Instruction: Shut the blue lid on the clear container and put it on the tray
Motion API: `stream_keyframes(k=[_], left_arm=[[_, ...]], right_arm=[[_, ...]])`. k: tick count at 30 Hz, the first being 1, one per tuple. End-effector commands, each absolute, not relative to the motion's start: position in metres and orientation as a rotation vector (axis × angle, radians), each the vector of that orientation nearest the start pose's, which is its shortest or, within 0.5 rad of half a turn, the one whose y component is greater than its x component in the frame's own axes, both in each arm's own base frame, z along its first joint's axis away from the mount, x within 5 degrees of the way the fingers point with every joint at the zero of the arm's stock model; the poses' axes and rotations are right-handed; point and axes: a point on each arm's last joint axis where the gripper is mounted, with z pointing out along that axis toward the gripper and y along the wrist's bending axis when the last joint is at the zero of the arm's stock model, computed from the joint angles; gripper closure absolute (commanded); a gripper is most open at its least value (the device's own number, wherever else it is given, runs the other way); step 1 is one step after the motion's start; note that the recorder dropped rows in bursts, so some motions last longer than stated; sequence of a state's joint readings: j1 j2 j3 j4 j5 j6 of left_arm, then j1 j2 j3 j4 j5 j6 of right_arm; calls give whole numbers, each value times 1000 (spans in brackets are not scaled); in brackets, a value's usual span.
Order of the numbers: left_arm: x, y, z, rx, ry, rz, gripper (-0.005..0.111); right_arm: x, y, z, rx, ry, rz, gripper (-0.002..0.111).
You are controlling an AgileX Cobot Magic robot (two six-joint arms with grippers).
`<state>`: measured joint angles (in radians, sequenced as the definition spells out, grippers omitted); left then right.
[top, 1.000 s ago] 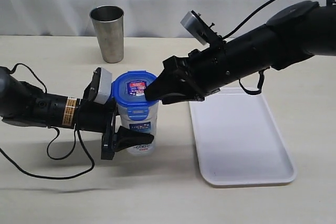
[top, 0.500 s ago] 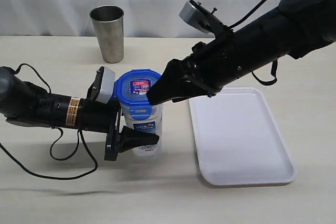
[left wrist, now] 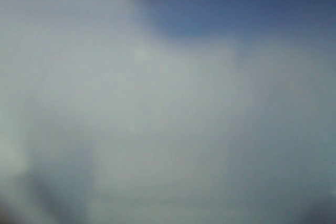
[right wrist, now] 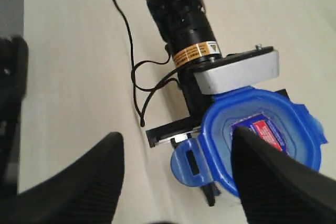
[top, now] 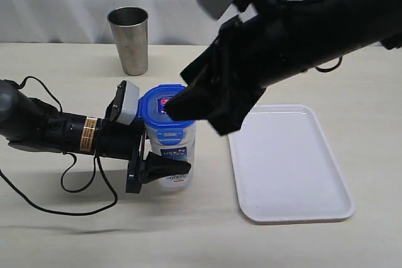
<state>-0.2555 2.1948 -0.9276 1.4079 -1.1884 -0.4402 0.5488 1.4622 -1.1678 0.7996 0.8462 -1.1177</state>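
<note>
Two black robot arms meet over a pale table [top: 63,230]. Nearest, on the right, the tray [top: 289,174] lies flat. Just left of it, off the tray, the clear container [top: 179,149] stands upright on the table, with the blue lid [top: 154,108] sitting on top. The left gripper [top: 164,162] reaches in sideways and clamps the container's lower body; its own camera shows only blur. Above, the right gripper [top: 182,106] hangs with jaws spread, one finger [right wrist: 273,171] over the lid. Farthest back stands a steel cup [top: 129,39].
</note>
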Motion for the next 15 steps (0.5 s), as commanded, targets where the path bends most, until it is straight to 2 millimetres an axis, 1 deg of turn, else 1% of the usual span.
stream_keyframes(k=[1, 2, 4, 5, 6, 8, 10, 15], left_arm=[[307, -168, 87, 1336, 1443, -1071, 107], [307, -168, 87, 1336, 1443, -1071, 107], [307, -168, 87, 1336, 1443, -1071, 107], [307, -168, 87, 1336, 1443, -1071, 107], [307, -168, 87, 1336, 1443, -1071, 107], [307, -168, 87, 1336, 1443, -1071, 107], [307, -168, 87, 1336, 1443, -1071, 107], [307, -168, 87, 1336, 1443, -1071, 107]], right_arm=[[220, 231, 314, -1561, 1799, 310, 52], [219, 238, 309, -1583, 1787, 188, 52], [220, 245, 298, -1640, 1779, 41, 52], [221, 247, 294, -1654, 1783, 13, 52], [222, 252, 284, -1683, 1793, -14, 52], [225, 257, 273, -1713, 1810, -21, 52], [226, 259, 267, -1727, 1822, -24, 55], [229, 261, 258, -1755, 1824, -50, 60]])
